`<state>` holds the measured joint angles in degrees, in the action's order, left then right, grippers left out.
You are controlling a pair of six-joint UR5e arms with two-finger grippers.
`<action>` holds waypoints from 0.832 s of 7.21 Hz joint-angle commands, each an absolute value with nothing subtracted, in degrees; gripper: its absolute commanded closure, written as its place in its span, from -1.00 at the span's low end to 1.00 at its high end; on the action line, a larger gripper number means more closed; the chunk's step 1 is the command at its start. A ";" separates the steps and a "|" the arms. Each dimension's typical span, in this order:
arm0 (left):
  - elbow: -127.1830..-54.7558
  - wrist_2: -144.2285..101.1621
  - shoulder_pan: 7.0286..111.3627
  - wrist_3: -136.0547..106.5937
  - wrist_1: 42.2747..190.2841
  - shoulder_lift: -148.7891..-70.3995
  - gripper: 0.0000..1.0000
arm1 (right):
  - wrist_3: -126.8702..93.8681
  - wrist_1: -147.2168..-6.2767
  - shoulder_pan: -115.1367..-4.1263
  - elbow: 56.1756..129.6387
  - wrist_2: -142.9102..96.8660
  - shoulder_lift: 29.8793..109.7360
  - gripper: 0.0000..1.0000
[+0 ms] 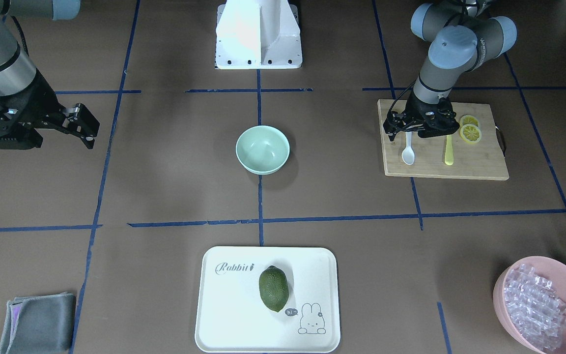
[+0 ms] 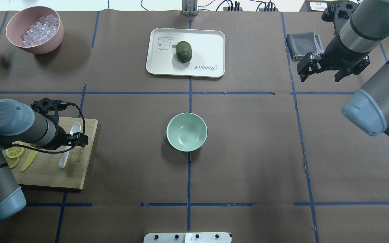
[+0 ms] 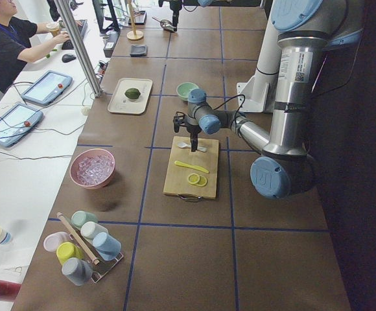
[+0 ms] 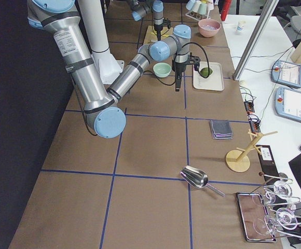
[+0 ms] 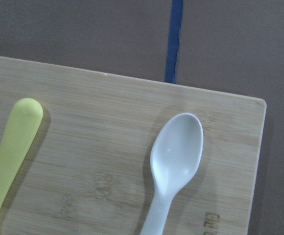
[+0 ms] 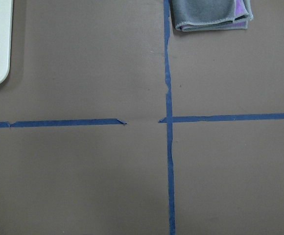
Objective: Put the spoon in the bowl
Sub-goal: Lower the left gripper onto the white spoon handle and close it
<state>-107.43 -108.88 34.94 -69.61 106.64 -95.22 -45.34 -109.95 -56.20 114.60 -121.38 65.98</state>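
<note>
Spoon (image 1: 408,153) handle end under L fingers (image 1: 410,129) on board (image 1: 479,162), gap wide, R fingers (image 1: 88,129) apart.

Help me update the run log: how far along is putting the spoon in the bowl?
Done: the left gripper is over the white spoon on the wooden cutting board, above its handle. In hand: nothing visibly; the spoon lies flat, and the jaws are open. Left: grasp, lift, carry to the mint-green bowl, which is empty, and release.
</note>
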 commanded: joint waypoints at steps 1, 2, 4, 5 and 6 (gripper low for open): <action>-107.40 -109.16 35.07 -69.61 107.67 -95.01 -0.90 | -45.35 -109.95 -56.16 114.61 -121.38 65.83 -1.00; -107.32 -109.07 35.07 -69.70 107.67 -94.92 -0.75 | -45.35 -109.95 -56.16 114.52 -121.38 65.83 -1.00; -107.05 -109.16 34.98 -69.44 107.75 -94.75 -0.72 | -45.44 -109.95 -56.16 114.61 -121.38 65.66 -1.00; -107.05 -109.16 34.98 -69.35 107.75 -94.66 -0.72 | -45.44 -109.95 -56.16 114.61 -121.46 65.65 -1.00; -107.05 -109.16 35.07 -69.26 107.75 -94.57 -0.71 | -45.44 -109.95 -56.16 114.61 -121.46 65.65 -1.00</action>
<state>-107.08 -109.15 35.01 -69.38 107.75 -94.68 -45.44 -109.95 -56.16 114.60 -121.43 65.68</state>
